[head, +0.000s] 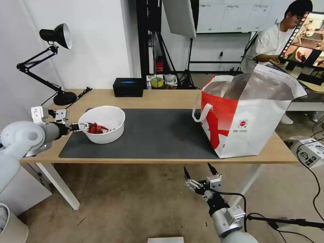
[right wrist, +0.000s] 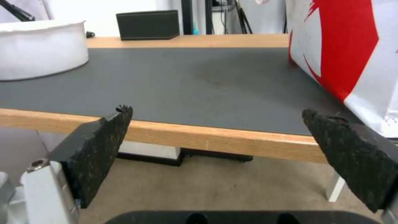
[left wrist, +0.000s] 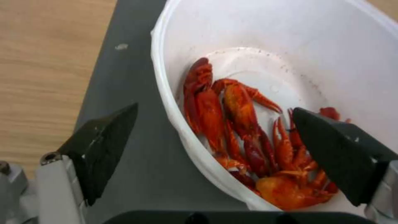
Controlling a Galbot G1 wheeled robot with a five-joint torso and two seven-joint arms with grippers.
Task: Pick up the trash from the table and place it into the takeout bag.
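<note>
The left pincer (left wrist: 213,137) stood open astride the near rim of the white bowl (head: 103,124), one finger (left wrist: 104,146) outside over the dark grey mat (head: 152,135), the other inside above the red scraps (left wrist: 244,140) — crayfish shells, by the look of them. The bowl sat at about nine o'clock on the mat, on the tabletop (head: 162,98).

It looked like thin plastic: light, a little flexible, smooth-walled and probably greasy inside. A pinch on the rim seemed the only real hold, and a tilted lift would likely spill the loose shells — so it would want a firm bite and a level carry.

The takeout bag (head: 249,118) stood at three o'clock on the tabletop, mouth open and well apart from the bowl, with bare mat between them. Its tall soft wall and loop handle (head: 199,113) were the edges to clear.

The right pincer (head: 201,175) hung open below the tabletop's near edge, at five o'clock.
</note>
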